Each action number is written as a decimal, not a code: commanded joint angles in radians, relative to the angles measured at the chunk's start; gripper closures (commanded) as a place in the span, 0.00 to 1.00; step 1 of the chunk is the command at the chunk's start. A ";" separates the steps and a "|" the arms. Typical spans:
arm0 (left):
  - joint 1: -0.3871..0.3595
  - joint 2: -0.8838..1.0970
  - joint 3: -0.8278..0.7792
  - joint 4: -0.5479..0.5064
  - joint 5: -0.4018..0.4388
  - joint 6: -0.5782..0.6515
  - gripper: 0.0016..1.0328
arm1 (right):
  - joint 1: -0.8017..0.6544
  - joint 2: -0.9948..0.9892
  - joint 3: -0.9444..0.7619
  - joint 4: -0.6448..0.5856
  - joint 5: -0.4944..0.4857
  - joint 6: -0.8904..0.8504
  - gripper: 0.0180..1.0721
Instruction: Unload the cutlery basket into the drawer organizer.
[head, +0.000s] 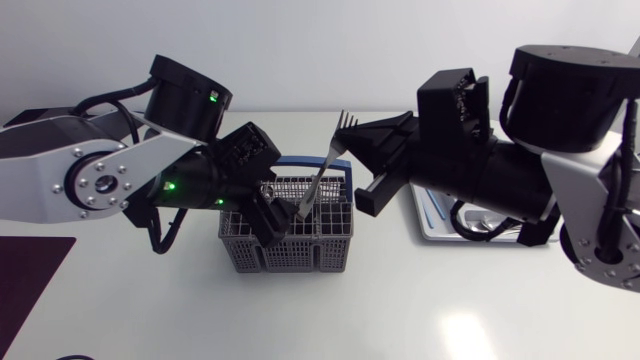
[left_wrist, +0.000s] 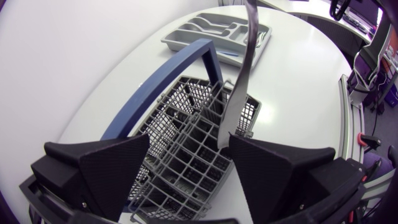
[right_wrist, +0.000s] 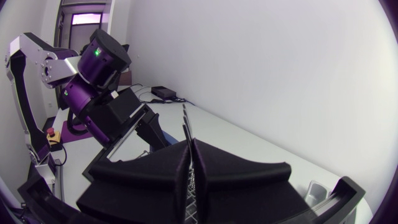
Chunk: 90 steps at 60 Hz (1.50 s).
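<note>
A grey cutlery basket (head: 290, 245) with a blue handle (head: 325, 162) stands mid-table. A metal fork (head: 322, 175) is held above it, tines up and tilted. My right gripper (head: 349, 145) is shut on the fork's upper part; in the right wrist view the tines (right_wrist: 185, 123) stick out past the closed fingers (right_wrist: 205, 165). My left gripper (head: 283, 207) hangs open over the basket (left_wrist: 186, 168). The fork's handle (left_wrist: 239, 81) ends between its wide-spread fingers (left_wrist: 118, 165), close to one of them. The grey drawer organizer (head: 432, 222) lies at the right, mostly hidden under my right arm.
The organizer (left_wrist: 217, 31) holds some cutlery and lies beyond the basket in the left wrist view. A dark mat (head: 30, 280) lies at the table's front left corner. The left arm (right_wrist: 99, 62) stands close in front of the right gripper.
</note>
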<state>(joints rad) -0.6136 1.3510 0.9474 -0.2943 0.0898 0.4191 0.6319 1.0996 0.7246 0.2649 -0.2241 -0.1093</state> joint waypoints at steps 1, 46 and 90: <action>0.005 0.027 -0.030 0.004 0.007 0.014 0.04 | -0.008 -0.021 -0.024 0.017 -0.003 -0.006 0.95; -0.021 -0.056 0.111 -0.296 0.338 0.224 0.09 | -0.061 -0.282 -0.070 -0.141 -0.181 -0.004 0.95; 0.049 0.019 0.217 -0.467 0.716 0.308 0.85 | 0.037 -0.323 -0.050 -0.165 -0.199 0.068 0.95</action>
<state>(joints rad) -0.5709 1.3510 1.1381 -0.7368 0.7788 0.6868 0.6540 0.7891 0.6720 0.1032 -0.4164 -0.0666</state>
